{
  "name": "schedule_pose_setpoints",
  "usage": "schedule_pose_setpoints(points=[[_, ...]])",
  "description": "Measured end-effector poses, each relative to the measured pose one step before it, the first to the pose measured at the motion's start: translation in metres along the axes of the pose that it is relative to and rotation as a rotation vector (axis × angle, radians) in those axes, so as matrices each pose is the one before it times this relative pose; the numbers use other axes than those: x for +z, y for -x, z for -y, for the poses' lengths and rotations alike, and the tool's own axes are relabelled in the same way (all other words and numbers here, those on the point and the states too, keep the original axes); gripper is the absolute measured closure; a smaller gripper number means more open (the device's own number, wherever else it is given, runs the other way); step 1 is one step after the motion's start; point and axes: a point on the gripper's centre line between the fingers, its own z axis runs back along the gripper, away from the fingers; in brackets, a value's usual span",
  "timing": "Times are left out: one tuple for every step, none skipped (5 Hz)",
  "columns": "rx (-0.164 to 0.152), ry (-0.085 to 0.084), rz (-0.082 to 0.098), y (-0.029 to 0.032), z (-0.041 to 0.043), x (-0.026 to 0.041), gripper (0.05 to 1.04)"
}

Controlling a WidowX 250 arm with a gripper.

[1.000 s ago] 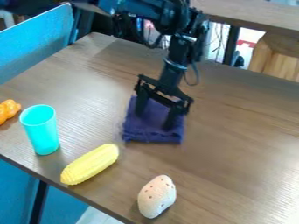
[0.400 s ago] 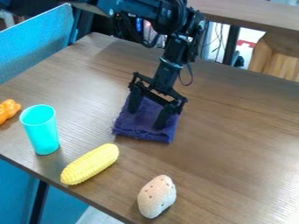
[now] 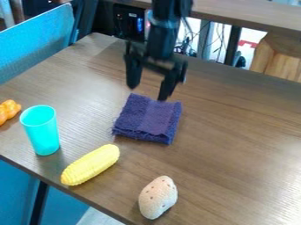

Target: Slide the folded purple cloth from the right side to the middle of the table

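At the left edge of the view, an orange object (image 3: 7,110) with a rounded, lumpy outline lies on the brown wood-grain surface (image 3: 235,132). Just beside it, toward the view's center, a turquoise cup (image 3: 45,134) stands upright, open rim up; its body narrows toward the base. Next, a yellow ear of corn (image 3: 90,165) lies diagonally, its lower end toward the near edge of the surface. Its skin is patterned with small raised kernels.

A purple cloth (image 3: 144,118) lies near the middle of the view, beyond the corn and apart from it. The cloth is folded into a compact, roughly four-sided pad and lies flat. Its texture is coarse, with a smoother, slightly lighter band running from the far side to the near side. The near-left corner is ragged, with loose threads.

The gripper (image 3: 148,93) hangs at the far side of the cloth, fingers pointing down. The fingers are spread wide and hold nothing. In the view, the right-hand fingertip meets the far edge of the cloth; contact cannot be confirmed.

To the right and nearer the camera, a pale pinkish potato (image 3: 157,197) with dark spots lies near the near edge.
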Motion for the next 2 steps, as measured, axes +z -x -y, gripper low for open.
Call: schedule_pose_setpoints(points=[[-0.0478, 0.0394, 0.0554, 0.01321, 0.00099, 0.01142, 0.084], [-0.0547, 0.0394, -0.0264, 0.01530, 0.00562, -0.00218, 0.084]])
